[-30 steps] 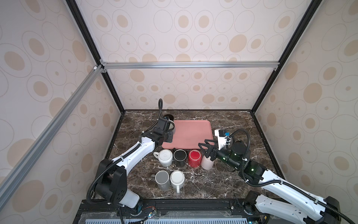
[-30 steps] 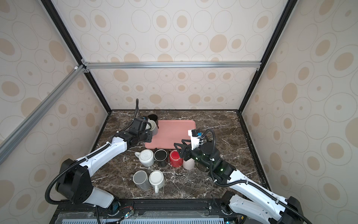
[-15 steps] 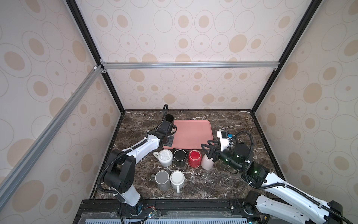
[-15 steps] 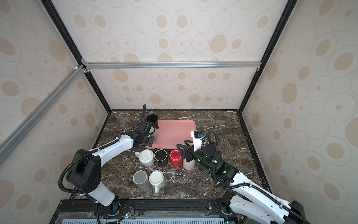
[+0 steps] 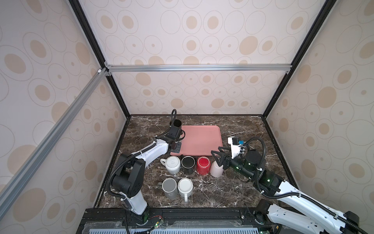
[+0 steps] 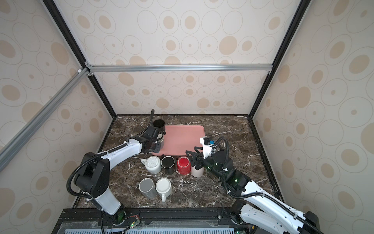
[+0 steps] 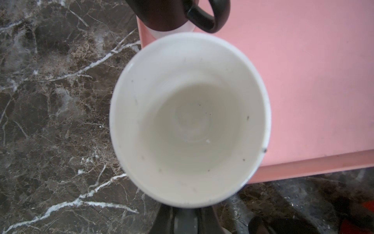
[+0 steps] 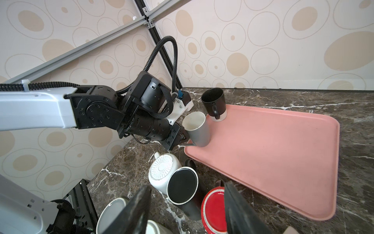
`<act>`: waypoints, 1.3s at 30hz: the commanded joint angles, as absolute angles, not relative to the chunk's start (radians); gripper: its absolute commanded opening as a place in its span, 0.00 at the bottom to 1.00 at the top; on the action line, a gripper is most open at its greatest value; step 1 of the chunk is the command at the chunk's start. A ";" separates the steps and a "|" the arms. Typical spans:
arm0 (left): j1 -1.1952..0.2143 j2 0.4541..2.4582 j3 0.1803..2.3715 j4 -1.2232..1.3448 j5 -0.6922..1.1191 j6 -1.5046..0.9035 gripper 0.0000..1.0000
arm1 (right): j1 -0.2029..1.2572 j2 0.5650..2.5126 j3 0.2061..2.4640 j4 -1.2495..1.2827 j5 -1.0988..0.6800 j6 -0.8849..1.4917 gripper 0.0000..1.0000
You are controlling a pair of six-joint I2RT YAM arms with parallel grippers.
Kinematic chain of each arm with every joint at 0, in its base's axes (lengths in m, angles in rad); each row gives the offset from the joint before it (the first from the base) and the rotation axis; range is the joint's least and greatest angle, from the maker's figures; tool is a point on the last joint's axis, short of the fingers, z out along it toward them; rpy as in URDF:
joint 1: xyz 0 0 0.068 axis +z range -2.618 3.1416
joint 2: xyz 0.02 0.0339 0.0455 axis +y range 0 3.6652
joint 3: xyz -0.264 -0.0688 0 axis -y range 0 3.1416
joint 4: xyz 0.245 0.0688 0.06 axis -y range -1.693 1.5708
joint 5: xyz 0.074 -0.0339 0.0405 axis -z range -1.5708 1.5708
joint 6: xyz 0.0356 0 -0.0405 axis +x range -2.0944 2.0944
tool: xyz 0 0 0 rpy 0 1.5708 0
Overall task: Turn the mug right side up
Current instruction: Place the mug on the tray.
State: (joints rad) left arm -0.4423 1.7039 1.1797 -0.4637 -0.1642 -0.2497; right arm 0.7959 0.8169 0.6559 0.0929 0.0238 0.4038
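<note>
Grey ceramic mug with white inside (image 8: 199, 131) sits mouth-up at the pink plastic tray's (image 8: 283, 152) 8 o'clock edge, handle clenched by the left gripper (image 8: 184, 139); right gripper (image 5: 217, 159) gapes, grasping nothing.

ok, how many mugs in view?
8. By the tray, left edge: black mug, held grey mug. Middle row: ribbed white mug, black-bottomed mug, red mug, pink mug. Front row: grey mug, white mug. None seem hidden.
</note>
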 commanded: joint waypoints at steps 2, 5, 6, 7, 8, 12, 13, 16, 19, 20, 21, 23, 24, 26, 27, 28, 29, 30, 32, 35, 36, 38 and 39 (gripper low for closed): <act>-0.428 1.705 1.226 -0.460 -0.186 -0.241 0.19 | 0.798 0.793 0.644 0.088 0.038 0.391 0.64; -0.428 1.700 1.226 -0.464 -0.200 -0.246 0.27 | 0.798 0.793 0.645 0.084 0.040 0.394 0.65; -0.427 1.697 1.224 -0.463 -0.201 -0.247 0.28 | 0.798 0.792 0.646 0.084 0.040 0.393 0.65; -0.426 1.695 1.223 -0.462 -0.201 -0.249 0.32 | 0.797 0.792 0.646 0.084 0.041 0.394 0.65; -0.425 1.691 1.223 -0.464 -0.201 -0.250 0.35 | 0.799 0.792 0.645 0.083 0.041 0.393 0.66; -0.424 1.670 1.220 -0.468 -0.205 -0.256 0.40 | 0.798 0.785 0.647 0.078 0.043 0.396 0.68; -0.424 1.657 1.219 -0.468 -0.209 -0.259 0.41 | 0.798 0.785 0.646 0.077 0.043 0.397 0.69; -0.423 1.593 1.208 -0.447 -0.201 -0.276 0.47 | 0.798 0.785 0.649 0.066 0.042 0.397 0.73; -0.425 1.500 1.184 -0.394 -0.158 -0.303 0.59 | 0.798 0.791 0.653 0.038 0.053 0.397 0.75; -0.423 1.472 1.175 -0.371 -0.137 -0.312 0.62 | 0.798 0.796 0.655 0.023 0.063 0.400 0.76; -0.425 1.438 1.159 -0.342 -0.114 -0.321 0.65 | 0.799 0.800 0.657 0.005 0.076 0.404 0.77; -0.424 1.376 1.128 -0.290 -0.074 -0.346 0.69 | 0.797 0.811 0.661 -0.038 0.110 0.415 0.78; -0.424 1.344 1.105 -0.255 -0.051 -0.360 0.71 | 0.798 0.821 0.665 -0.069 0.128 0.421 0.78; -0.423 1.272 1.042 -0.164 0.002 -0.393 0.75 | 0.798 0.843 0.673 -0.111 0.117 0.406 0.80; -0.424 1.242 1.013 -0.126 0.025 -0.408 0.77 | 0.798 0.858 0.681 -0.135 0.085 0.391 0.80; -0.424 1.209 0.976 -0.084 0.049 -0.427 0.80 | 0.799 0.877 0.688 -0.154 0.052 0.379 0.81; -0.424 1.184 0.949 -0.052 0.070 -0.442 0.82 | 0.798 0.891 0.694 -0.170 0.030 0.372 0.81; -0.425 1.160 0.923 -0.019 0.091 -0.457 0.84 | 0.799 0.909 0.700 -0.193 0.022 0.371 0.81; -0.425 1.125 0.881 0.030 0.128 -0.483 0.90 | 0.799 0.933 0.700 -0.208 0.024 0.360 0.83; -0.424 1.084 0.829 0.093 0.180 -0.519 0.96 | 0.798 0.982 0.725 -0.230 0.028 0.346 0.85; -0.425 1.069 0.813 0.114 0.194 -0.531 0.99 | 0.799 1.002 0.741 -0.240 0.017 0.332 0.86; -0.424 1.043 0.786 0.149 0.221 -0.549 0.99 | 0.798 1.040 0.776 -0.275 0.021 0.319 0.86; -0.424 1.029 0.776 0.164 0.231 -0.559 0.99 | 0.799 1.057 0.790 -0.295 0.027 0.315 0.86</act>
State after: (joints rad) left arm -0.4324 1.0725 0.7856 0.0479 0.1635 -0.5034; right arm 0.7959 1.0309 0.7296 -0.2344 0.0292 0.3500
